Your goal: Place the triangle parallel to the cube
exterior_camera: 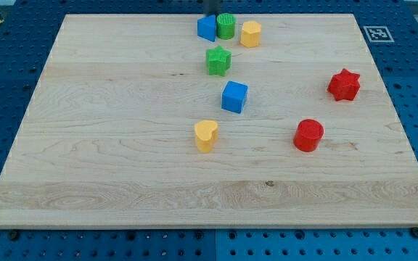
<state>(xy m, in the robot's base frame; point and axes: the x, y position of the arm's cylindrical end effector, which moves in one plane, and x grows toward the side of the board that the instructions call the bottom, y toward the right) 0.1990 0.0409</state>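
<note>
Wooden surface (122, 159) fills most of the view, sitting on a blue pegboard (6, 246). A marker tag (375, 33) sits at the surface's top right corner.

Blocks, big to small, roughly: blue cube (234, 96) near the middle; red cylinder (308, 135) at lower right of it; red star (344, 85) further toward the view's right; yellow heart (206, 135) below the cube and a bit left. Green star (218, 60) sits above the cube. The top row has three blocks packed close: blue triangle (206, 28), green cylinder (226, 26) touching or just beside it, and yellow hexagon (250, 33) just right of that.

No pincer on this rig, so there is no released or clenched state to report. Only a dark sliver shows at the view's top edge above the triangle, probably the rod; the tip itself cannot be made out.

Step in hand, as a judgement: approach, or the very start of the push. The triangle is at the top edge, well apart from the cube, with the green star between them.

Next move likely calls for getting the tip behind the triangle and sliding it down the view's left side of the green star, clear of the green cylinder, until it sits level with the cube. Risk: dragging the cylinder along.
</note>
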